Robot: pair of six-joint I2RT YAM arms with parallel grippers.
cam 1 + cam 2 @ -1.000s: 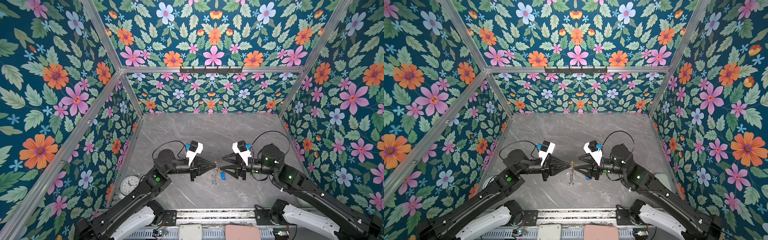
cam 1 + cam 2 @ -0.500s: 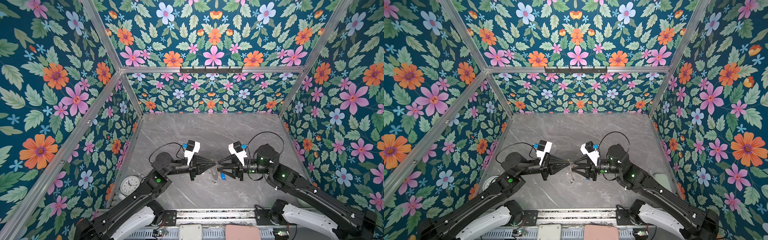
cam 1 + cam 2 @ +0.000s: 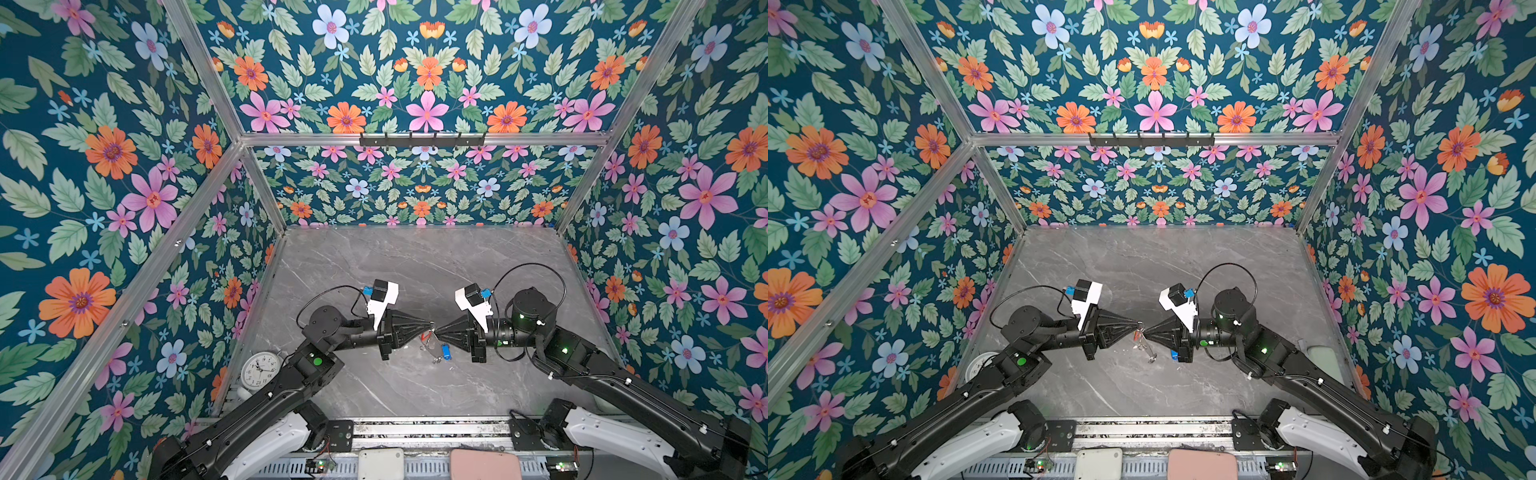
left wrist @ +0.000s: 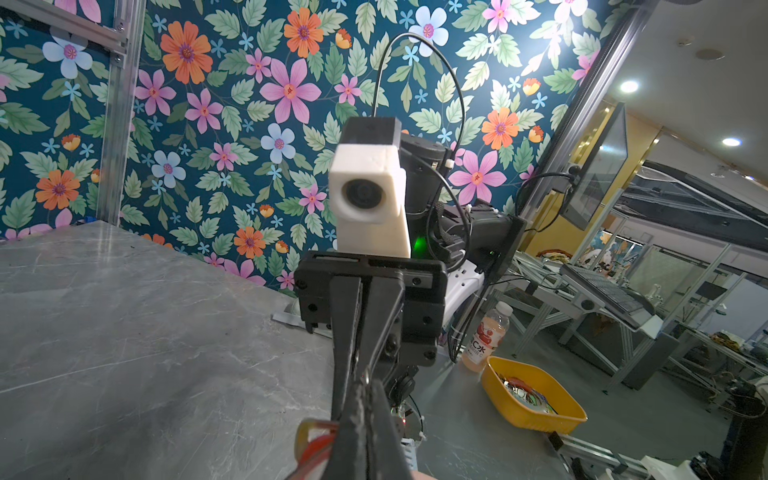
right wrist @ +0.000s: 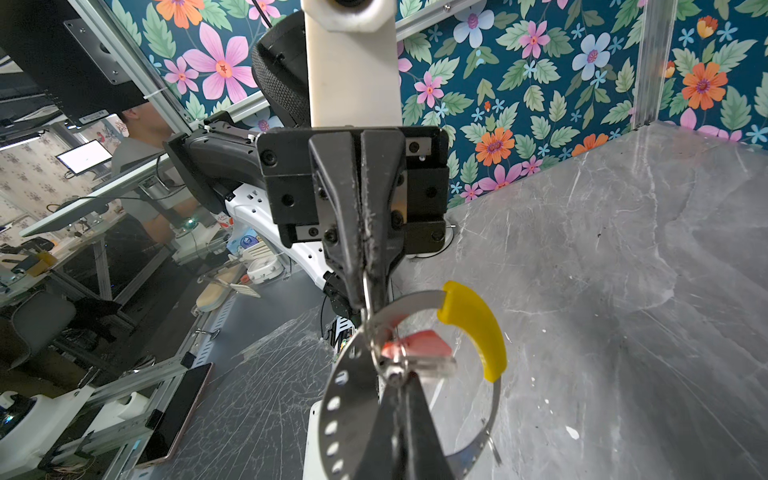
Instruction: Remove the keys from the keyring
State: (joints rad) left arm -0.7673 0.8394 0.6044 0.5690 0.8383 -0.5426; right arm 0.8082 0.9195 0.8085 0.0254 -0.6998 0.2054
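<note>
Left gripper (image 3: 429,330), lower centre in a top view, clamps keyring (image 5: 476,328) steady; right gripper (image 5: 398,386) pinches red tag's wire loop, seemingly to tug it free.

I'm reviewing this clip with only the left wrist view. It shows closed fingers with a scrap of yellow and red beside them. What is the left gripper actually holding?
Observer: The right wrist view shows the left gripper shut on the rim of the keyring, near its yellow sleeve.
Operator: And what has the right gripper closed on?
Observer: The right gripper is shut on the small wire loop that carries the red tag.
Operator: Is any key off already?
Observer: It looks like one is. In a top view the blue tag lies on the table, apart from the keyring.
</note>
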